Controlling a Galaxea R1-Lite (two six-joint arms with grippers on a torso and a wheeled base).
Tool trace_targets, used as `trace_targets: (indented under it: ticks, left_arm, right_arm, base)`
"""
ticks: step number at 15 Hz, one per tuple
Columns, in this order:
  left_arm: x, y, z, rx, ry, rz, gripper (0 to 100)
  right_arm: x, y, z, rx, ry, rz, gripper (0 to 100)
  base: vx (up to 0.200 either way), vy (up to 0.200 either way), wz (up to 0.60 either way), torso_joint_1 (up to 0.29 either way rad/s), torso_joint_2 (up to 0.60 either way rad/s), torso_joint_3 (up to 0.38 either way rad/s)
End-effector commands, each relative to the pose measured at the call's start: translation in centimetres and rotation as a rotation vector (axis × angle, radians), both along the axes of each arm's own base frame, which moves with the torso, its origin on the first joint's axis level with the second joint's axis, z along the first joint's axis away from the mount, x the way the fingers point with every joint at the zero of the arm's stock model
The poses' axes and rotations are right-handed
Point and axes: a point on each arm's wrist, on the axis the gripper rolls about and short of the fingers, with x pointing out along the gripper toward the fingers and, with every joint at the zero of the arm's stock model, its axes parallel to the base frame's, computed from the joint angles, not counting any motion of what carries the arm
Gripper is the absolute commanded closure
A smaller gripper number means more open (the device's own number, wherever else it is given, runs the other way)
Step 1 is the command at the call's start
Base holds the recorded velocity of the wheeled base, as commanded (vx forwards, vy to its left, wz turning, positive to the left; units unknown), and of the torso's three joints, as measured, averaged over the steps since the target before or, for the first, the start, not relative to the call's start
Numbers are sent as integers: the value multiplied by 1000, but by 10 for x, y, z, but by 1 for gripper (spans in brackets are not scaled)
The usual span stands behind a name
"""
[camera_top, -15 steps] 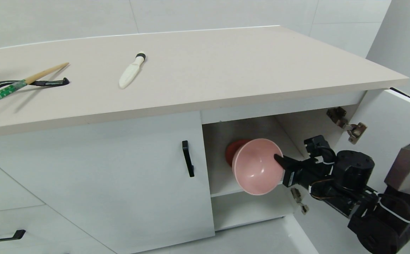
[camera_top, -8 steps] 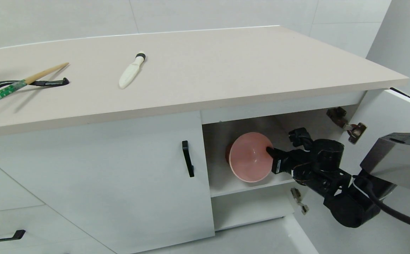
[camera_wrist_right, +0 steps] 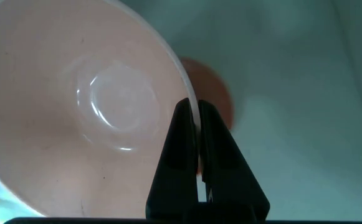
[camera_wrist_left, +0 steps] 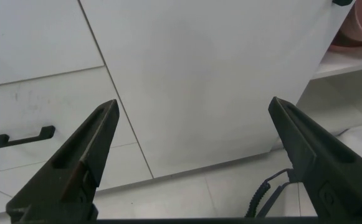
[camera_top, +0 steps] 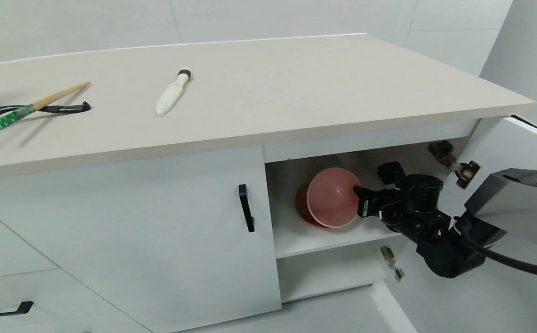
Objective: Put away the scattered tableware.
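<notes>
Two pincers: up close, the right pincer grips the rim of the pink bowl; the head view shows that bowl tilted inside the cupboard. The left pincer gapes open.

I see the bowl inside the cabinet's open right side, above its upper shelf, with a second dish just behind it. On the cabinet's top, a knife lies mid-left and chopsticks lie at the far left end.
</notes>
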Motion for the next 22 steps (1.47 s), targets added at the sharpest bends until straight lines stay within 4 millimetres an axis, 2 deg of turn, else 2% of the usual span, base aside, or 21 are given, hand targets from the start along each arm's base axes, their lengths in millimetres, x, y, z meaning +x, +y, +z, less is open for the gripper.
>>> trace_targets:
  ticks: [1, 6, 14, 15, 22]
  left_arm:
    - [0, 0, 0, 0, 2, 0, 0]
    - [0, 0, 0, 0, 2, 0, 0]
    - [0, 0, 0, 0, 2, 0, 0]
    - [0, 0, 0, 0, 2, 0, 0]
    - [0, 0, 0, -1, 3, 0, 0]
  right_arm:
    - [11, 1, -3, -1, -1, -9, 100]
    - [13, 3, -12, -11, 13, -7, 100]
    - [12, 5, -12, -25, 9, -11, 100]
    - [12, 5, -13, -26, 11, -10, 0]
    - [10, 10, -8, -40, -20, 6, 0]
  base:
    - [0, 0, 0, 0, 0, 0]
    - [0, 0, 0, 0, 0, 0]
    - [0, 0, 0, 0, 0, 0]
    - [0, 0, 0, 0, 0, 0]
    - [0, 0, 0, 0, 0, 0]
